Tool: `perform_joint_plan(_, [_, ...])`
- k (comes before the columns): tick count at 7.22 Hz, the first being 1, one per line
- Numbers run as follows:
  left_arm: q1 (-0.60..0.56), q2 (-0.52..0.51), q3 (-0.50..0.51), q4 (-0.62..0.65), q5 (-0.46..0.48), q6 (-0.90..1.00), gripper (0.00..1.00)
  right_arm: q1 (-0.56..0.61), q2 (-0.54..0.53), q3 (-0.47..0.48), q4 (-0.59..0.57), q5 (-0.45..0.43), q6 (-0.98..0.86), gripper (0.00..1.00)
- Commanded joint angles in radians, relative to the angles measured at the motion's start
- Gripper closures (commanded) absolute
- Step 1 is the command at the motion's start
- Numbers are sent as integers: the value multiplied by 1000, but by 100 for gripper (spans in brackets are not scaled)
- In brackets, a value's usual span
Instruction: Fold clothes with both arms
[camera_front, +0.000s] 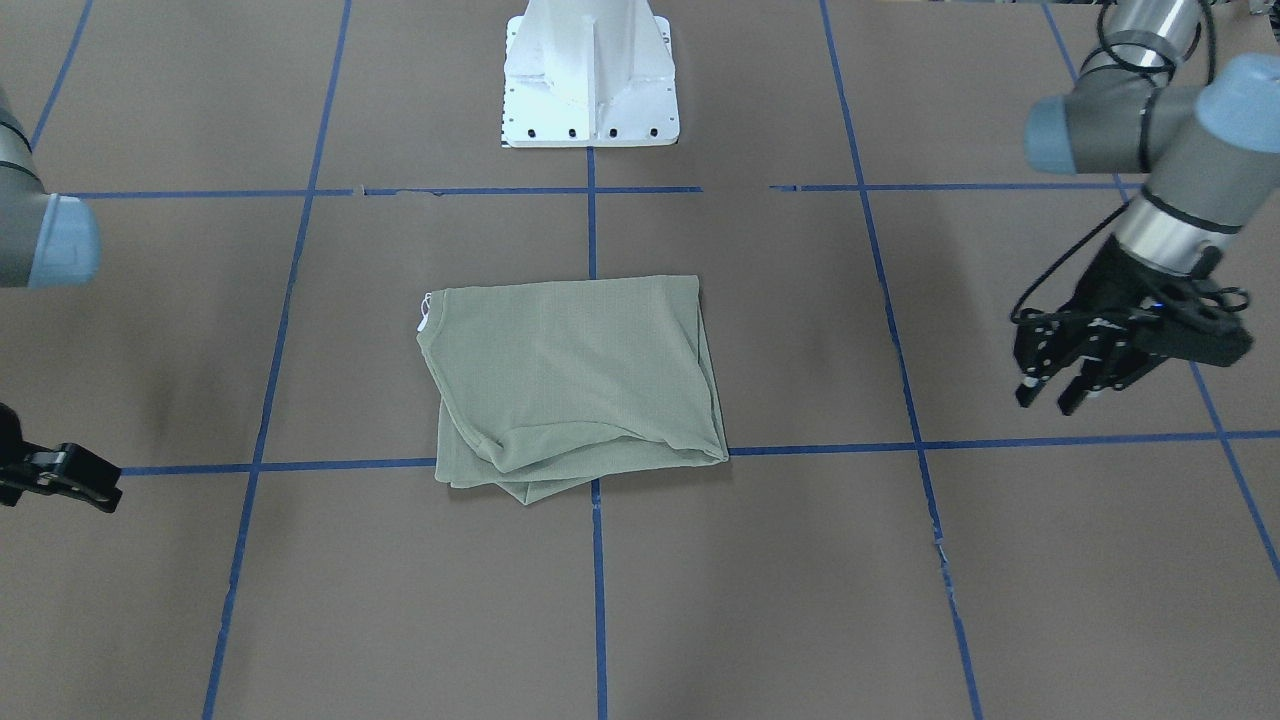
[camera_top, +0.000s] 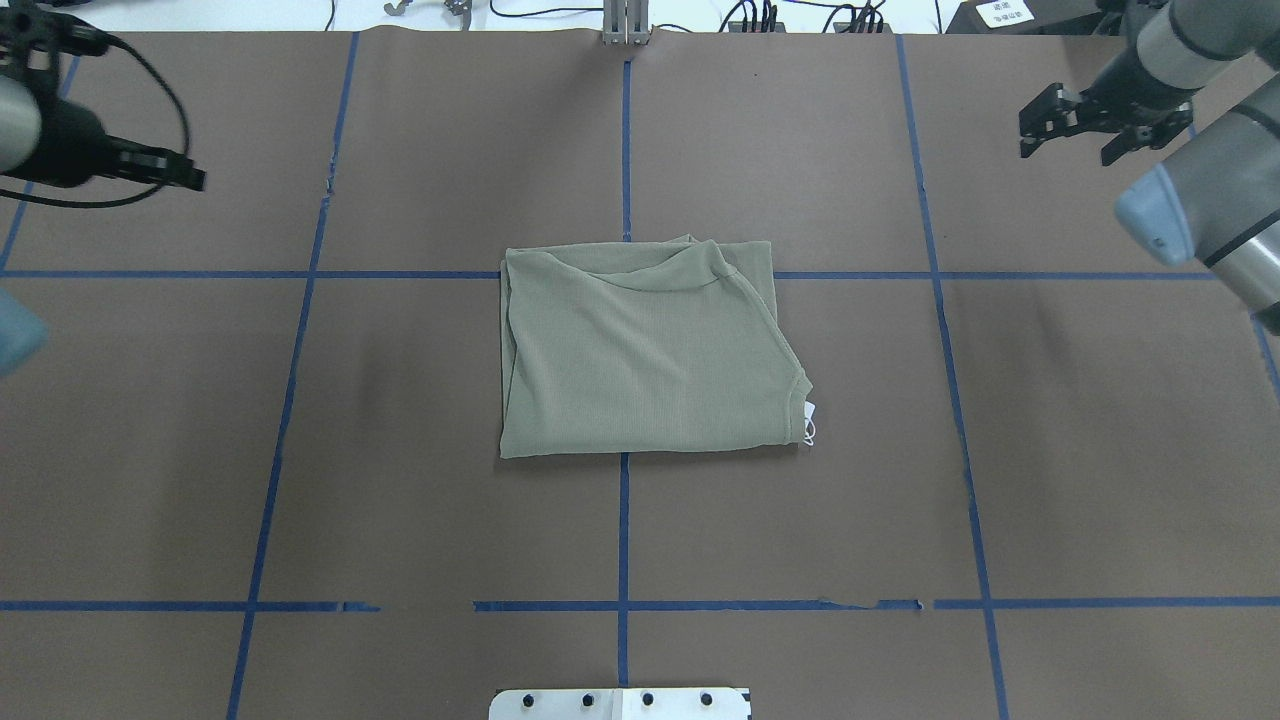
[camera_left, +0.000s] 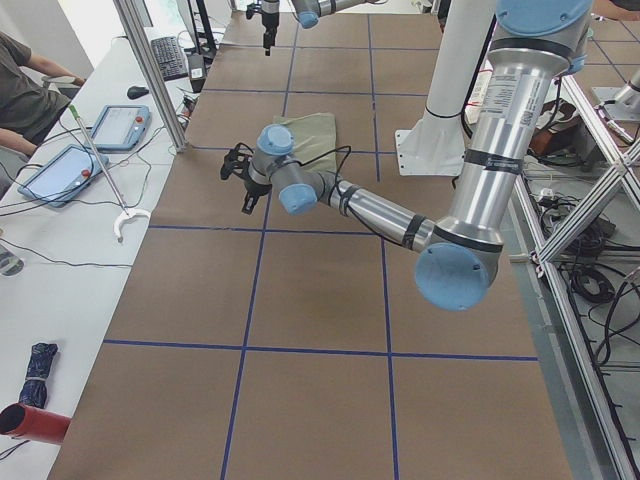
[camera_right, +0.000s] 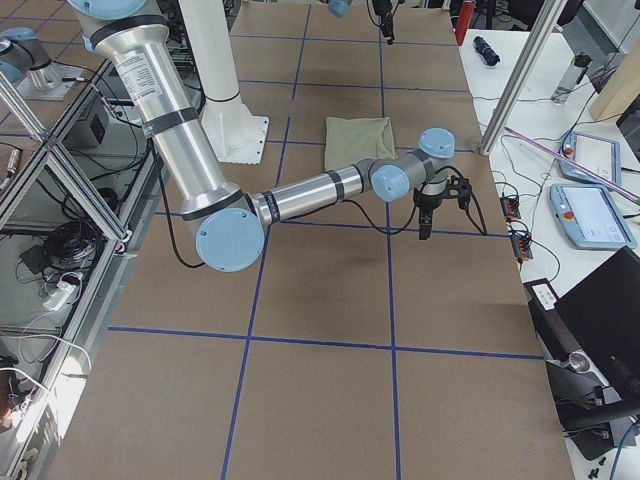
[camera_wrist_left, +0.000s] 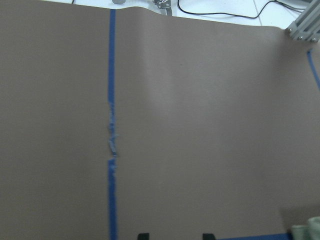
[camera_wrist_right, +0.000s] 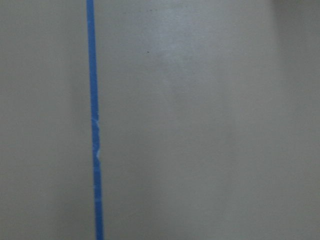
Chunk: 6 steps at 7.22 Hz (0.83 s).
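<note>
Left gripper (camera_front: 1048, 392) is being held over the table (camera_top: 400, 500) on the robot's left side, well apart from the shirt (camera_top: 640, 350). Its jaws are being kept partly open, with nothing gripped between them. In the left wrist view, two fingertips (camera_wrist_left: 143, 235) are showing apart at the lower edge, over bare brown surface beside a blue tape line (camera_wrist_left: 112, 100).

At the middle of the table, the sage-green shirt is lying folded into a rough rectangle. It is being crossed underneath by the central lengthwise tape line, and its far edge is resting along the far cross line. Loose layers are bunching along that far edge, while the edge nearest the robot is lying straight. A white hang tag (camera_top: 810, 418) is protruding at the neck, at the corner nearest the robot on its right side. The white pedestal base (camera_front: 590, 80) is standing well apart from the shirt, at the robot's edge of the table.

On the right, the right gripper (camera_top: 1066, 143) is being held over the far right part of the table, well apart from the shirt. In the overhead view its jaws are being kept spread, with nothing held. In the right wrist view, only bare surface and one blue tape line are being recorded.
</note>
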Motion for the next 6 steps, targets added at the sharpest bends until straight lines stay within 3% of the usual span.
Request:
perform_joint_plan(1, [-236, 43, 19, 199, -131, 454, 46, 139, -50, 33, -183, 52, -346, 0])
perform_joint_plan(3, [-391, 40, 80, 359, -142, 693, 36, 225, -152, 51, -188, 107, -521, 0])
perform_joint_plan(4, [-443, 46, 124, 360, -215, 727, 0, 236, -181, 76, -189, 91, -565, 0])
perform_joint_plan(6, [-501, 71, 140, 364, -234, 830, 0, 252, -225, 96, -191, 91, -639, 0])
